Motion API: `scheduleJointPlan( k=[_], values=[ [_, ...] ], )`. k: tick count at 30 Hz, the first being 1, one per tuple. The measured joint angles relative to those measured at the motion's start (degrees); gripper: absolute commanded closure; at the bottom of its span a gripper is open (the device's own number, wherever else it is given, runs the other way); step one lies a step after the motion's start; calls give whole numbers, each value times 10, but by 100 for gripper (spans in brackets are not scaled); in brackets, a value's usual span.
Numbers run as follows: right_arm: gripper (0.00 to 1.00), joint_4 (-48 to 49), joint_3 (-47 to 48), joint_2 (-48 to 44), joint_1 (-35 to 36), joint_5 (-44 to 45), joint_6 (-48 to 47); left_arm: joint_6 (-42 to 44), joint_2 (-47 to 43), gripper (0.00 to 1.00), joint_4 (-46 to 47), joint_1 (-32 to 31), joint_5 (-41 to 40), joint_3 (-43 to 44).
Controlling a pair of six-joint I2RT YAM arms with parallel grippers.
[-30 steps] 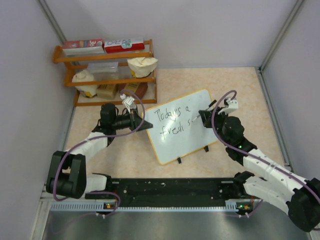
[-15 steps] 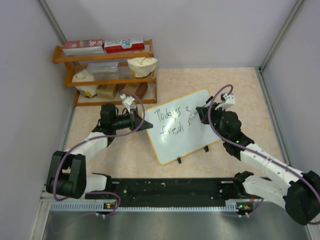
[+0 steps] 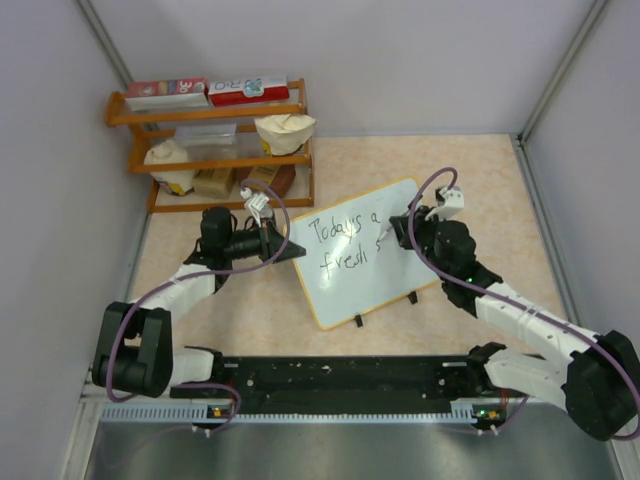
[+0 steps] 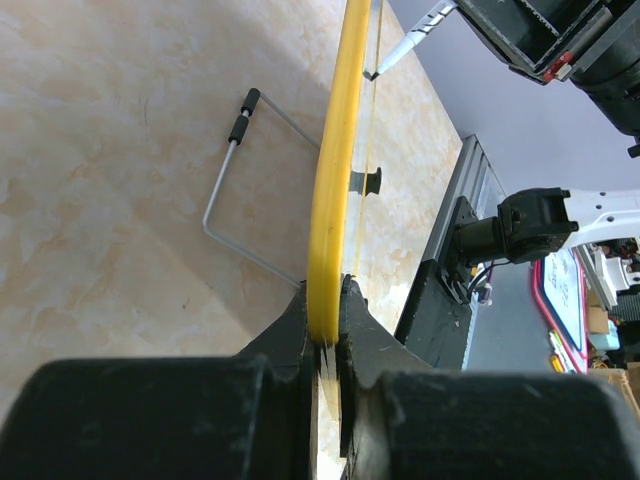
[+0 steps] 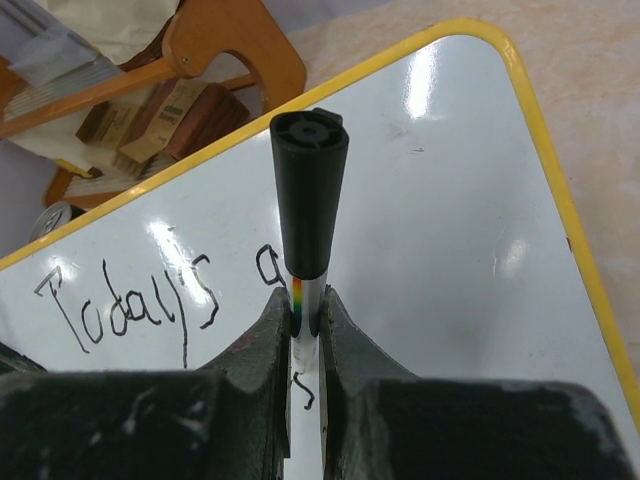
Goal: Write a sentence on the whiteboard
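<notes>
The whiteboard (image 3: 400, 275), glossy white with a yellow frame, stands tilted on the table on black feet. Black handwriting, the sentence (image 3: 340, 240), reads "Today's a" above "fresh s". My left gripper (image 3: 298, 250) is shut on the board's left edge; in the left wrist view the yellow frame (image 4: 335, 180) runs up from between its jaws, left gripper (image 4: 325, 310). My right gripper (image 3: 400, 232) is shut on a marker (image 5: 308, 190) with a black cap end. The marker's tip (image 3: 381, 238) rests on the board just past the "s". In the right wrist view the writing (image 5: 140, 305) lies left of the right gripper (image 5: 305, 305).
A wooden shelf (image 3: 215, 140) with boxes, a clear plastic container and a paper bag stands at the back left, close to the board's corner. A wire stand (image 4: 225, 190) props the board from behind. Grey walls close in the sides. A black rail (image 3: 340, 380) runs along the near edge.
My right wrist has swung left and a little farther back, with the marker tip staying near the "s". The left arm and the board have not moved.
</notes>
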Motion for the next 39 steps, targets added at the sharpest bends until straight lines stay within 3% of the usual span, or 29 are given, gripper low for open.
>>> scheduleJointPlan(
  k=[19, 29, 39],
  values=[
    [100, -16, 0, -11, -1, 52, -2, 0, 0, 100, -1, 0, 0, 0],
    [100, -8, 0, -45, -4, 38, -6, 0, 0, 100, -1, 0, 0, 0],
    [100, -4, 0, -14, -4, 36, -6, 0, 0, 100, 0, 0, 0, 0]
  ],
)
